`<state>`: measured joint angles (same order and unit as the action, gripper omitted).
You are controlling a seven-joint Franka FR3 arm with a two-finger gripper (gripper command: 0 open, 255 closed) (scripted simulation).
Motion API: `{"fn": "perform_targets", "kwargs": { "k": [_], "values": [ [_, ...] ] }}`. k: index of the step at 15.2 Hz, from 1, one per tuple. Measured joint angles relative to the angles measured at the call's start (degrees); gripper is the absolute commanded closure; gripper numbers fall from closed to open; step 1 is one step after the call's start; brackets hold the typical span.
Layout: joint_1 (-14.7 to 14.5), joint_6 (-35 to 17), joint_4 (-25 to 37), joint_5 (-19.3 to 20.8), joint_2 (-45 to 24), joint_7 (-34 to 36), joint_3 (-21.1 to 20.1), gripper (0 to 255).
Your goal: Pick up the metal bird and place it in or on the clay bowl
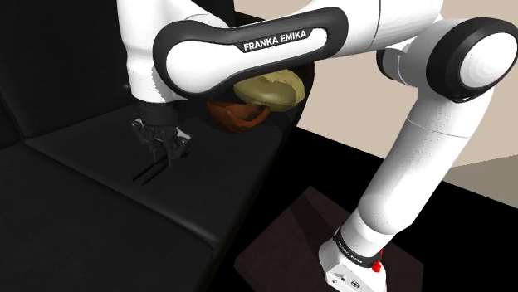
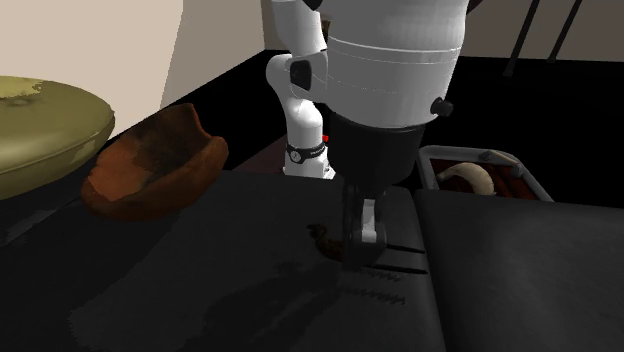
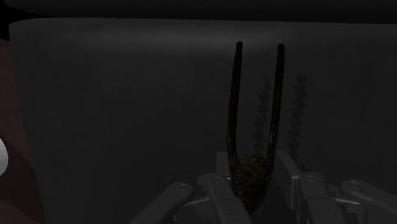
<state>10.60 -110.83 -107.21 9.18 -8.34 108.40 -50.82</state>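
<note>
The metal bird (image 3: 249, 175) is small, dark and rusty, with two long thin prongs (image 3: 278, 89) running out ahead of it. Its body sits between my fingers, which close against its sides. In the second exterior view my gripper (image 2: 362, 238) stands straight down on the dark cushion, with the bird (image 2: 324, 239) poking out beside one finger and its prongs low over the surface. The shoulder view has the gripper (image 1: 166, 153) low on the same cushion. The clay bowl (image 2: 150, 170) is reddish brown and lies apart from the gripper, in plain view.
A big olive-green rounded object (image 2: 40, 120) sits beside the bowl. A tray (image 2: 528, 180) holding a pale curved thing stands past the cushion's far edge. A seam (image 2: 425, 270) divides the dark cushions. The stand (image 1: 349, 265) rests on a dark floor.
</note>
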Motion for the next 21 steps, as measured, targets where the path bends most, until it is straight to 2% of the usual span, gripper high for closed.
{"fn": "perform_targets", "kwargs": {
  "k": [14, 21],
  "values": [
    [0.3, 10.1, 8.9, -2.0, 2.0, -1.8, -0.4, 255],
    [-0.4, 15.9, 15.3, -1.4, 1.0, -1.4, -0.7, 255]
  ]
}}
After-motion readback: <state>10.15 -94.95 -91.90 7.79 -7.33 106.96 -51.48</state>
